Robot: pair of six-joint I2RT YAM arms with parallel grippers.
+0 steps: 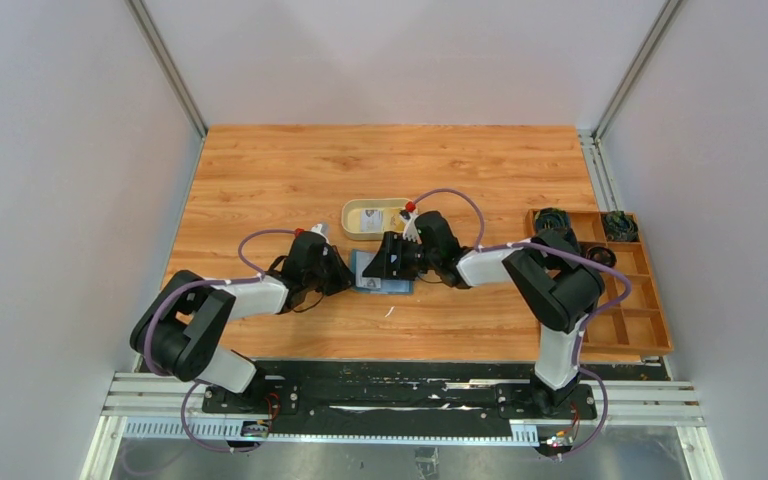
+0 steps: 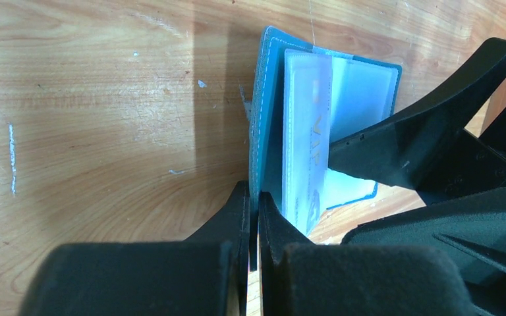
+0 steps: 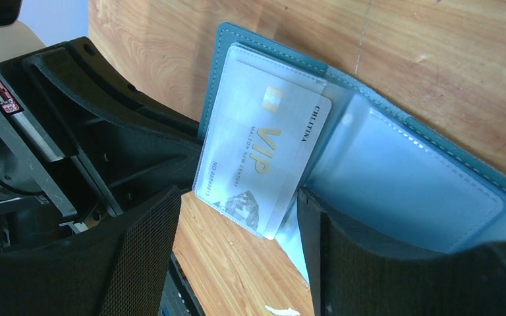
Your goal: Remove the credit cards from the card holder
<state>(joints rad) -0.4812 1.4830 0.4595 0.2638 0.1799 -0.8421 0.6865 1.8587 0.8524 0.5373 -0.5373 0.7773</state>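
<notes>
Right gripper (image 3: pixel 236 201) is hovering open, jaws straddling the pale VIP credit card (image 3: pixel 263 145) to pull it from its sleeve; left gripper (image 2: pixel 253 201) is pinching the raised cover of the open teal card holder (image 3: pixel 415 171), steadying it.

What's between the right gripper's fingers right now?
The pale VIP card, sleeved in the card holder, shows in the right gripper's open gap; right wrist view.

Both arms meet tip to tip at mid-table.
The left arm (image 1: pixel 245 297) reaches toward 3 o'clock, its left gripper (image 2: pixel 257 210) pinched tight. The right arm (image 1: pixel 550 280) reaches toward 9 o'clock, its right gripper (image 3: pixel 237 194) spread wide.
</notes>
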